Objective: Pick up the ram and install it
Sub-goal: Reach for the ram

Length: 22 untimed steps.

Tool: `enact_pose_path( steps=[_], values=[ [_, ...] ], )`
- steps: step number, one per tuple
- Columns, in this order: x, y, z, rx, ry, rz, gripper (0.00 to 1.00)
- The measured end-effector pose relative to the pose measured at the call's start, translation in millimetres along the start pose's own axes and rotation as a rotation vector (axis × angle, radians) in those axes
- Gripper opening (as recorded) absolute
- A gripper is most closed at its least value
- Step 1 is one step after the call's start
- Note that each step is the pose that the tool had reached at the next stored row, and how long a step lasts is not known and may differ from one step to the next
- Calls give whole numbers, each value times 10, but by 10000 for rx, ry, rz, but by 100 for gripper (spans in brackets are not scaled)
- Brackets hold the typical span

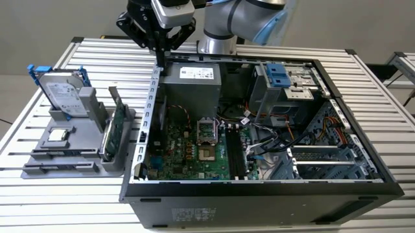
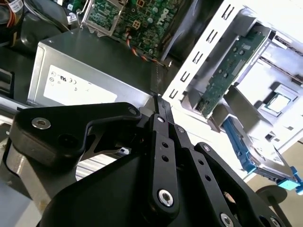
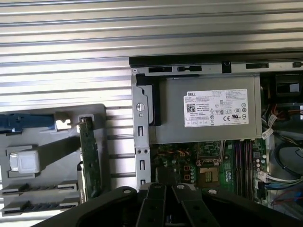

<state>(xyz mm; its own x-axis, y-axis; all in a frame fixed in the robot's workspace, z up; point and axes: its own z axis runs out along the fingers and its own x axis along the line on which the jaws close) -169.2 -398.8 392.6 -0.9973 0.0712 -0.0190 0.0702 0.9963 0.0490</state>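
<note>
My gripper (image 1: 159,62) hangs over the back left corner of the open computer case (image 1: 259,187), above the case wall beside the grey power supply (image 1: 188,80). In the second wrist view its black fingers (image 2: 161,111) lie pressed together, shut, and I see nothing between them. In the first wrist view the gripper (image 3: 165,176) is over the green motherboard (image 3: 175,158). The motherboard's long black slots (image 1: 236,155) (image 3: 242,163) lie in the middle of the case. I cannot pick out the ram for certain. Thin dark strips sit edge-on in the grey holder's front slots (image 1: 61,153) (image 3: 38,190).
The grey holder (image 1: 45,171) stands on the slatted table at the exterior view's left of the case. It carries a silver hard drive (image 1: 63,94) in a blue bracket, an upright green card (image 1: 113,128) (image 3: 90,161) and a square chip (image 1: 58,135). Cables and drive bays fill the case's right half.
</note>
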Motion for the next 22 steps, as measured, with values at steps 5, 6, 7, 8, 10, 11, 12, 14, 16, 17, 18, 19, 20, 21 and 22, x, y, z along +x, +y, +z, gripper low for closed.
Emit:
enact_pose_path(
  steps=[5,6,7,8,10,11,12,14,16,17,18,19,20,21,22],
  values=[
    [64,-5,-1,-5,0,0,0],
    [77,-6,-2,-5,0,0,0],
    [88,-7,-2,-5,0,-1,0],
    [95,-7,-2,-6,0,0,0],
    [116,-9,-3,-5,1,0,0],
    [125,-9,-3,-5,0,0,0],
    [135,-10,-3,-5,1,0,0],
    [166,-12,-4,-5,0,0,0],
    [200,-14,-5,-5,0,0,0],
    [220,-16,-5,-5,0,0,0],
    [240,-17,-6,-5,1,0,0],
    [259,-19,-6,-5,0,0,0],
    [276,-20,-6,-5,0,0,0],
    [294,-21,-7,-5,0,0,0],
    [312,-22,-7,-6,0,0,0]
  ],
)
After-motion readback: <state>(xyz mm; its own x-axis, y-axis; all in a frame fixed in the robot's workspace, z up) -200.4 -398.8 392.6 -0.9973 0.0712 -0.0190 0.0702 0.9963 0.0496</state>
